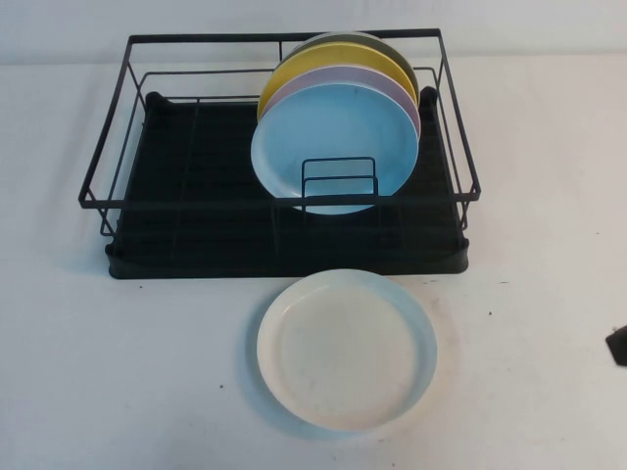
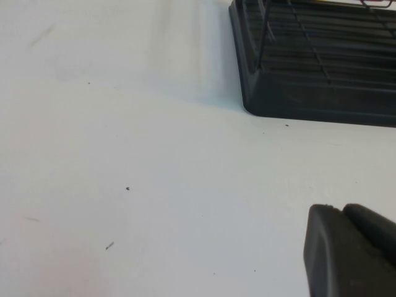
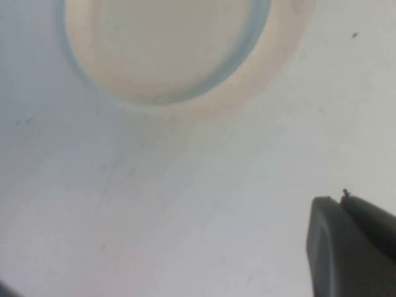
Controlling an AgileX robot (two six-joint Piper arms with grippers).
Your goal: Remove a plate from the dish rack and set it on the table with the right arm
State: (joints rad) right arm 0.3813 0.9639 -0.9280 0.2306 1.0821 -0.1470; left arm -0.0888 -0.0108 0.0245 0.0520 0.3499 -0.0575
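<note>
The white plate (image 1: 347, 351) lies flat on the table (image 1: 118, 372), just in front of the dish rack (image 1: 196, 211). It also shows in the right wrist view (image 3: 167, 43). My right gripper (image 3: 341, 201) is shut and empty, hovering over bare table a short way from the plate. Only a dark bit of the right arm (image 1: 618, 346) shows at the right edge of the high view. My left gripper (image 2: 340, 210) is shut and empty, over the table near a corner of the rack's drip tray (image 2: 322, 93). It is out of the high view.
The rack holds several upright plates at its right half: light blue (image 1: 333, 137) in front, then lilac (image 1: 409, 98), yellow (image 1: 284, 78) and green (image 1: 397, 51). The rack's left half holds nothing. Bare table lies left and right of the white plate.
</note>
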